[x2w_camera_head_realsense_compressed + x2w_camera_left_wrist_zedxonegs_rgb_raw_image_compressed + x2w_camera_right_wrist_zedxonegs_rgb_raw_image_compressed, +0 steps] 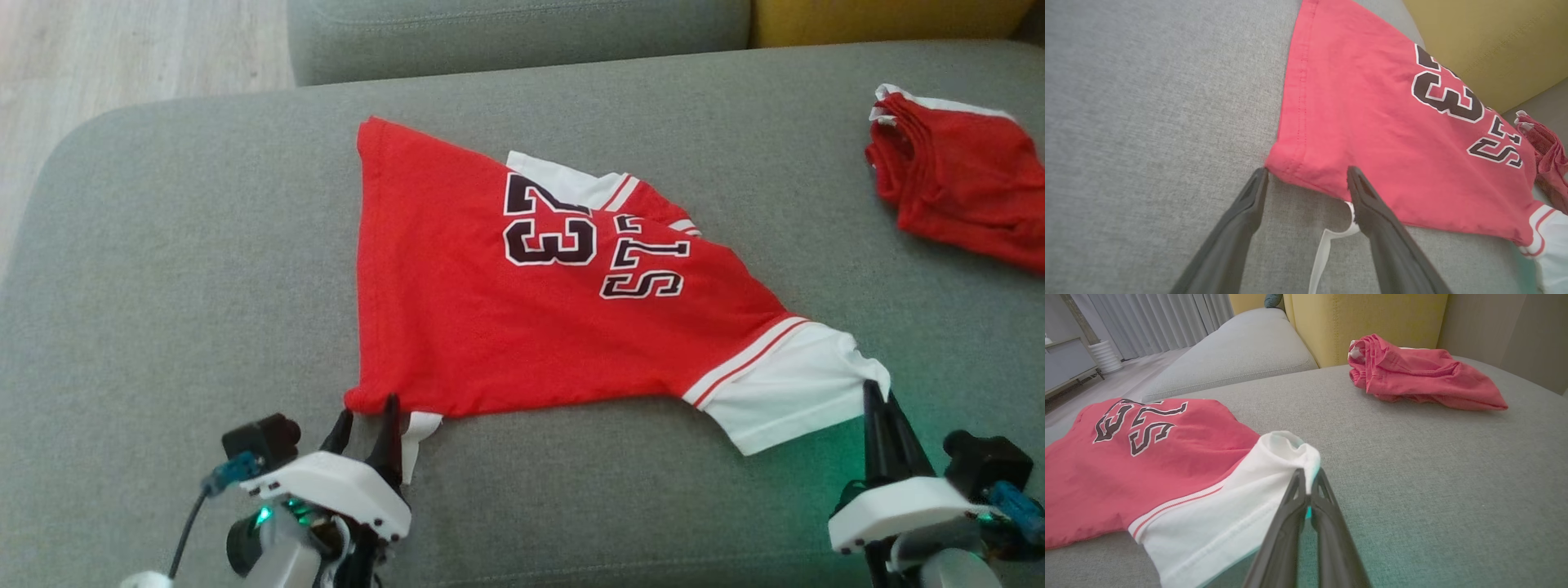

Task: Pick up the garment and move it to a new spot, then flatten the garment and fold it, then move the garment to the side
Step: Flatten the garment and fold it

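Observation:
The garment is a red jersey with "23" in dark print and white sleeves, lying spread on the grey cushion. My left gripper is open at the jersey's near left hem corner. In the left wrist view that red corner lies between the two spread fingers, and a white strip pokes out beneath it. My right gripper is shut on the edge of the near white sleeve. In the right wrist view the sleeve bunches up at the closed tips of the right gripper.
A second red garment lies folded at the cushion's far right, also in the right wrist view. A grey backrest and a yellow cushion stand behind. The cushion's rounded left edge drops to pale wooden floor.

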